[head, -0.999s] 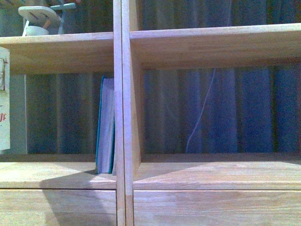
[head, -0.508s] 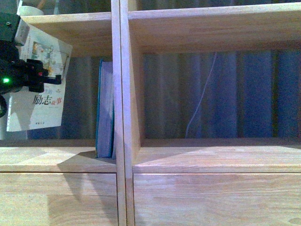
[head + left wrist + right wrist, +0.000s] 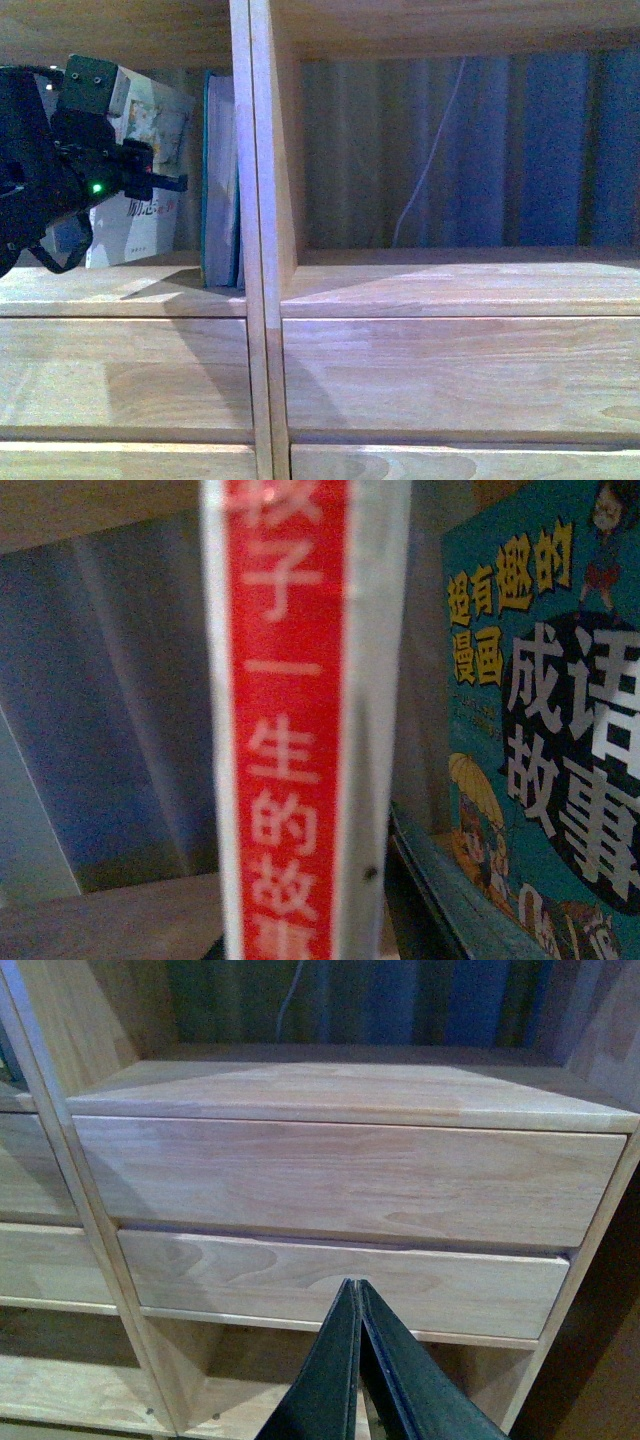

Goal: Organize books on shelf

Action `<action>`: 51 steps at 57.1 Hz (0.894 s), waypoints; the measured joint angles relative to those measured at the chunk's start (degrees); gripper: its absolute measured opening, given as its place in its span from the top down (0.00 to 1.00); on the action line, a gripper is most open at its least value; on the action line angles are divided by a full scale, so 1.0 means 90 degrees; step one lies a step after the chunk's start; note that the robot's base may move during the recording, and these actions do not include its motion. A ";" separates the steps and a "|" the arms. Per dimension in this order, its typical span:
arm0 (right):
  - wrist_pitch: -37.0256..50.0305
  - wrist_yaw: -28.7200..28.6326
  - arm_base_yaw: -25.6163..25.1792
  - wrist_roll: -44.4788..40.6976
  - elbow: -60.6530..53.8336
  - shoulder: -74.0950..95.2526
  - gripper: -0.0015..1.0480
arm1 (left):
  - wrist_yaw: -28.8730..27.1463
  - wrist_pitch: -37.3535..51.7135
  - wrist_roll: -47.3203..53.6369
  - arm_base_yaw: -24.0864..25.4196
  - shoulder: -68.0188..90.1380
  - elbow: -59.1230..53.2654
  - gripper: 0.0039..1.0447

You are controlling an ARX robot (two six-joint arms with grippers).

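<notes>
Since the earlier frame, our left gripper (image 3: 150, 180) has carried the white paperback (image 3: 140, 215) rightward, nearer the teal book (image 3: 220, 180), and the shelf (image 3: 450, 285) sits higher in frame. The shelf fills the front view, with its central divider (image 3: 258, 200) left of centre and its drawer fronts (image 3: 450, 375) below. The teal book stands upright against the divider's left side. At upper left the paperback tilts just beside it, pinched in our left gripper. Our right gripper (image 3: 357, 1295), at the bottom centre of its view, is pressed together and empty. We judge that we are partway through shelving the paperback. Next we must square it upright and slide it in beside the teal book.
</notes>
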 joint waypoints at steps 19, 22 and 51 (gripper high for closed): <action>0.0141 -0.0002 0.0002 -0.0012 -0.0464 -0.0318 0.88 | 0.0073 0.0148 0.0182 0.0000 0.0578 0.0639 0.83; 0.0141 0.0000 0.0002 -0.0012 -0.0469 -0.0321 0.80 | -0.0017 0.0148 0.0165 0.0007 0.0695 0.0733 0.83; 0.0141 0.0000 0.0002 -0.0012 -0.0469 -0.0338 0.07 | -0.0340 -0.0095 0.0177 -0.0131 0.1496 0.1681 0.83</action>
